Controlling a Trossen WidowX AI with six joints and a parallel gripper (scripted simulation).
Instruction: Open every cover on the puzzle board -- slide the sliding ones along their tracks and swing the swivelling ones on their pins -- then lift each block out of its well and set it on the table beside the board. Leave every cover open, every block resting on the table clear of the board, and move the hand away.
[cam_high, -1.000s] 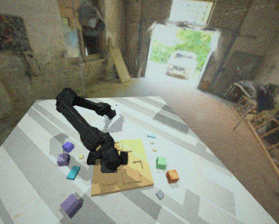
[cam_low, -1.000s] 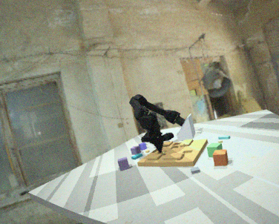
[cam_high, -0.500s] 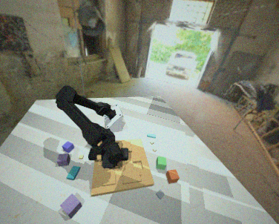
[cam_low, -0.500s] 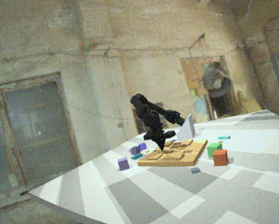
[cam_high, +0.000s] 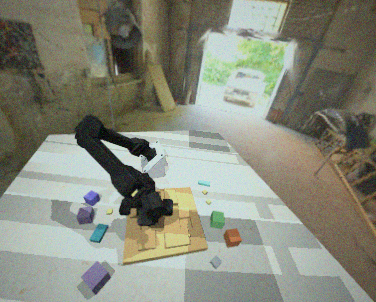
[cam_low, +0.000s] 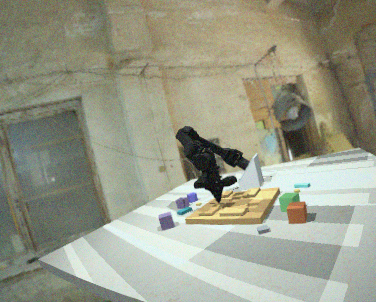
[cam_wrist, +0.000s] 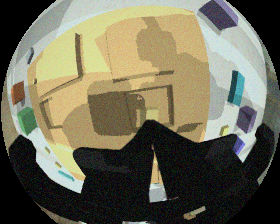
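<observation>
The wooden puzzle board (cam_high: 199, 239) (cam_low: 265, 211) (cam_wrist: 195, 92) lies flat on the table, with raised wooden covers on it. One cover (cam_high: 177, 238) (cam_low: 233, 212) (cam_wrist: 55, 62) is near the front edge; another cover (cam_wrist: 132, 55) lies beside it. My gripper (cam_low: 219, 201) (cam_wrist: 149, 123) is shut and empty, pointing down with its tips at or just above the board's surface. Just ahead of the tips, the wrist view shows a recessed outline with a small pale-yellow patch (cam_wrist: 152, 115); I cannot tell if that is a block. The arm hides part of the board in the top view.
Left of the board are purple blocks (cam_high: 96, 276) (cam_high: 85, 215), a blue-violet block (cam_high: 91, 198) and a teal one (cam_high: 99, 233). Right are green (cam_high: 217, 219) and orange-red (cam_high: 232, 237) blocks, a grey piece (cam_high: 215, 262) and a cyan piece (cam_high: 204, 183). Small yellow pieces lie on both sides.
</observation>
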